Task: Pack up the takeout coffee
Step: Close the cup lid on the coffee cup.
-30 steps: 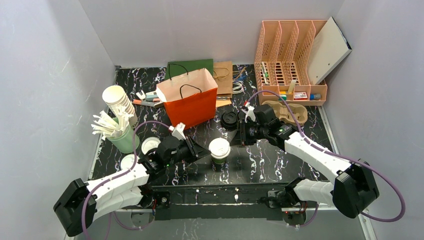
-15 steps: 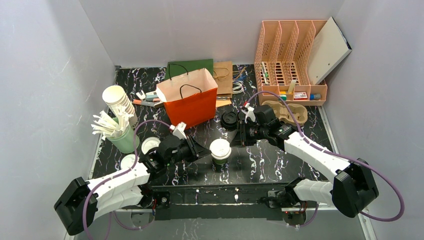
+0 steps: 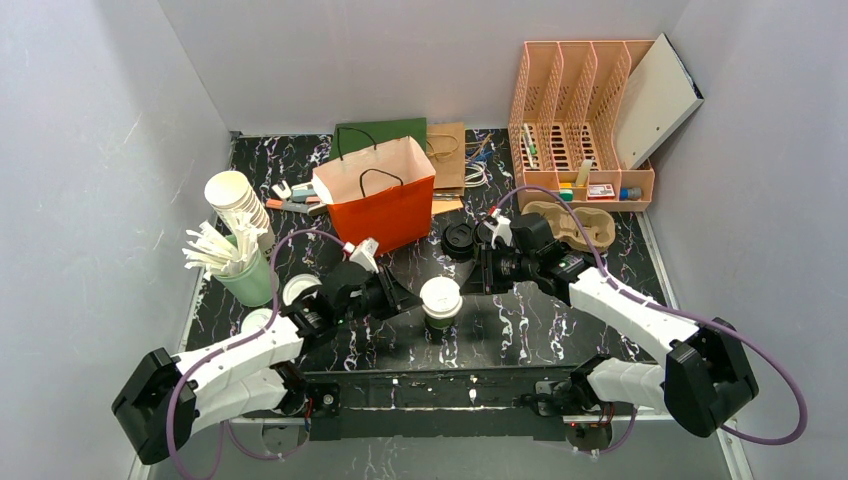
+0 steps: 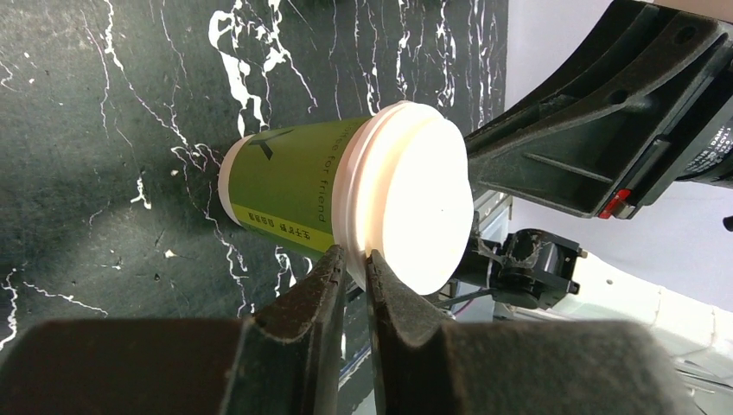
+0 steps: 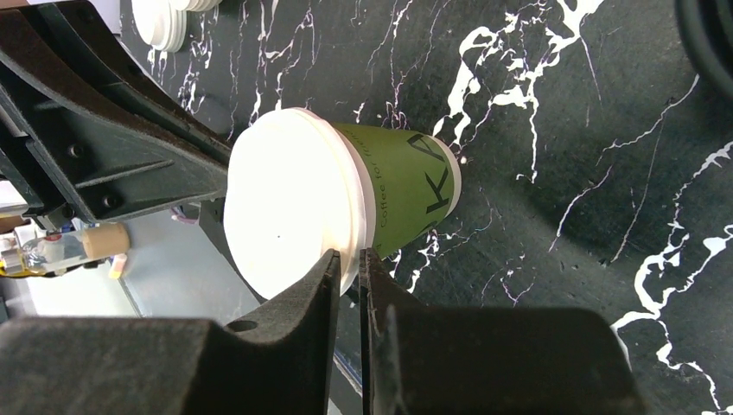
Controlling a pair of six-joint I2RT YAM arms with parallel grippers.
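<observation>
Loose round black lids lie behind the middle of the table, just left of my right wrist. Between my two grippers stands the takeout coffee, a light green cup [image 3: 440, 300] with a white lid [image 4: 415, 212]. It also shows in the right wrist view [image 5: 406, 190]. My left gripper [image 3: 408, 300] points at it from the left, jaws shut to a thin slit [image 4: 354, 255], tips level with the lid's rim. My right gripper [image 3: 476, 278] faces it from the right, equally shut [image 5: 348, 257]. Neither holds anything that I can see.
An open orange paper bag [image 3: 380, 200] stands behind the cup. At the left are a stack of white cups [image 3: 235, 200], a green cup of white sticks [image 3: 245, 275] and loose white lids [image 3: 298, 290]. A cardboard cup carrier [image 3: 575, 222] and a peach file rack [image 3: 580, 120] stand back right.
My left arm has crept forward and a little to the right, toward the white-lidded cup. The right arm and the cup have hardly moved.
</observation>
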